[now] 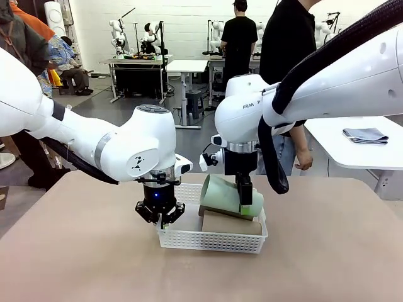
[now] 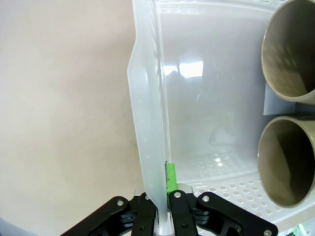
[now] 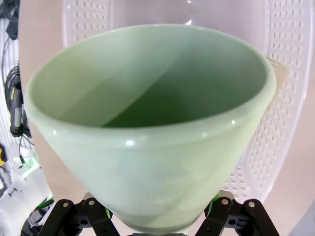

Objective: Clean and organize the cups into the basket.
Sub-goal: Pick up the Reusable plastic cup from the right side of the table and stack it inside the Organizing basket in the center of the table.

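Basket (image 1: 211, 239) sits mid-table (image 1: 327, 251), a plain tan top. Room behind: other tables, people standing at 12 and 1 o'clock, a folded grey cloth (image 1: 366, 135) on a white table at 3 o'clock. Two tan cups (image 2: 288, 49) lie on their sides in the basket; one shows under the mint cup (image 1: 228, 196). Right gripper (image 1: 244, 200) clamps the mint cup around its body, cup tilted above the basket's 3 o'clock half. Left gripper (image 2: 160, 204) pinches the basket's 9 o'clock end wall.
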Controlling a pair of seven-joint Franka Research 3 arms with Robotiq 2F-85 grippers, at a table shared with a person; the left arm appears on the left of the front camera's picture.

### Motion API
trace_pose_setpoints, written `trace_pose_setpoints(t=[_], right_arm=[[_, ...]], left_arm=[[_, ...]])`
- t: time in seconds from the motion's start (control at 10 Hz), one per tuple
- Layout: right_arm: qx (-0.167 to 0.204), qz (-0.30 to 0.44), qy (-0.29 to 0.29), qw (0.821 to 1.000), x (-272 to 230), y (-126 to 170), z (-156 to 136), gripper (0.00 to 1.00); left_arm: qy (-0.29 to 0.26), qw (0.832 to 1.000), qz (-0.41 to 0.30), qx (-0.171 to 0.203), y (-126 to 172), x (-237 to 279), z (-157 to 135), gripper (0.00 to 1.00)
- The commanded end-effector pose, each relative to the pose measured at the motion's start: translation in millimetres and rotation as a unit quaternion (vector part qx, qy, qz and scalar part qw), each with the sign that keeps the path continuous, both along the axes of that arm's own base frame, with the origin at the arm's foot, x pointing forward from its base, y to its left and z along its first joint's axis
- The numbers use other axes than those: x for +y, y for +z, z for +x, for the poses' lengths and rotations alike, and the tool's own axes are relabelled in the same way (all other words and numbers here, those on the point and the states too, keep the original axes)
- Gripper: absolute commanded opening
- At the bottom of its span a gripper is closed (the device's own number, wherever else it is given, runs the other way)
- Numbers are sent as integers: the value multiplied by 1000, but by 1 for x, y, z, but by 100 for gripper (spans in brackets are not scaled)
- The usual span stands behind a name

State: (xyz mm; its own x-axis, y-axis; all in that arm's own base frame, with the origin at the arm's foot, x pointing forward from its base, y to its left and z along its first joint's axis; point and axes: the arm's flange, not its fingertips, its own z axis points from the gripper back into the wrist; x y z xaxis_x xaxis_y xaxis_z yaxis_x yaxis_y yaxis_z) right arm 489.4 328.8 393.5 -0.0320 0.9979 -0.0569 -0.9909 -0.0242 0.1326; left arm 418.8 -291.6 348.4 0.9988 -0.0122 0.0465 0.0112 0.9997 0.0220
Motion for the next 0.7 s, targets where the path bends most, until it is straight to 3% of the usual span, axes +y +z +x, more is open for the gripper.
trace_pose_setpoints(t=[0.0, 0.6], right_arm=[[-22, -11, -18, 1000, -7, -8, -2, 81], [-5, 7, -23, 1000, -20, -17, 4, 81]], left_arm=[[0, 1000, 2, 1, -2, -1, -2, 0], [0, 1000, 2, 1, -2, -1, -2, 0]])
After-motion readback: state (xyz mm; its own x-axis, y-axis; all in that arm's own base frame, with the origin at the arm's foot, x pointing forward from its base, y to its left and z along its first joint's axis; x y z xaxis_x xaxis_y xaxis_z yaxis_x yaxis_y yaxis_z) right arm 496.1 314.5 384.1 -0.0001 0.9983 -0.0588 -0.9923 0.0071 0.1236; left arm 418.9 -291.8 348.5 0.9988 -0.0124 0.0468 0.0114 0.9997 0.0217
